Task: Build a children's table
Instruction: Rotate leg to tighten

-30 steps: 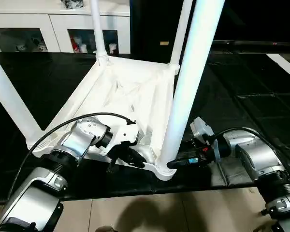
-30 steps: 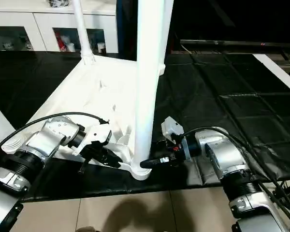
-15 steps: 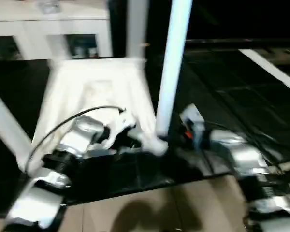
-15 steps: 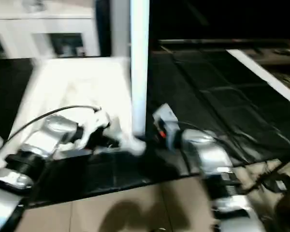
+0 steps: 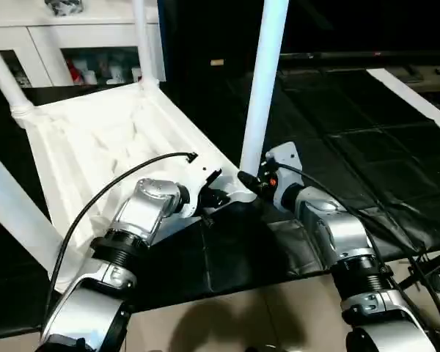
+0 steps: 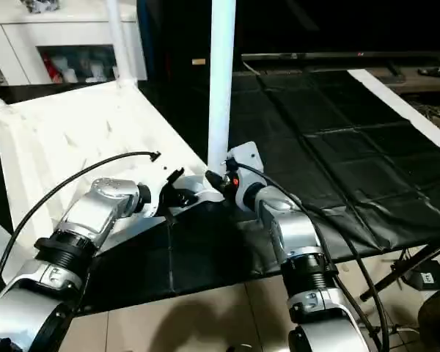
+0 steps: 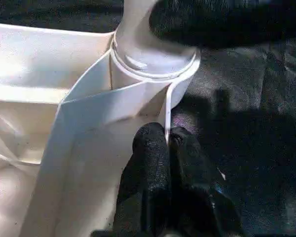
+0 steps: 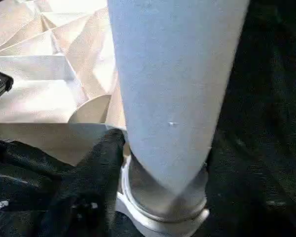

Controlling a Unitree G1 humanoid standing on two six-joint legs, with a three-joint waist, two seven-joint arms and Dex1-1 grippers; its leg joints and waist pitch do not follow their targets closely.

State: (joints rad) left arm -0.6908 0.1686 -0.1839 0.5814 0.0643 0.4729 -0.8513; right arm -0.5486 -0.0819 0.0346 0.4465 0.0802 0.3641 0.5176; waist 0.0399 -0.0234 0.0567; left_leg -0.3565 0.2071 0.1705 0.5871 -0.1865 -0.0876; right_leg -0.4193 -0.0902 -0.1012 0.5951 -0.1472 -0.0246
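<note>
**Upturned children's table, near corner held from both sides**

Left gripper (image 7: 167, 143): black fingers pressed together, pinching the thin white rim wall of the tabletop (image 5: 95, 139) just beside the near corner socket (image 7: 155, 59). Seen at frame centre in the left eye view.

Right gripper (image 5: 248, 180): at the base of the near leg (image 5: 262, 81), where it enters the same socket; one dark finger (image 8: 96, 163) lies against the leg's side. Whether it is clenched or loose cannot be told.

Tabletop: white plastic, ribbed underside up, lying on a black mat (image 5: 337, 110). It fills the left half of the eye views, long axis running from the lower centre toward the upper left.

Near leg: white tapered tube, upright in its socket, long axis near vertical, rising out of the top edge at centre.

Far leg (image 5: 141, 37): upright, upper left.

Other legs: two more (image 5: 4, 77) (image 5: 15, 213) slanting off the left edge.

Cabinet (image 5: 51, 29): white, glass doors, along the upper left background.
</note>
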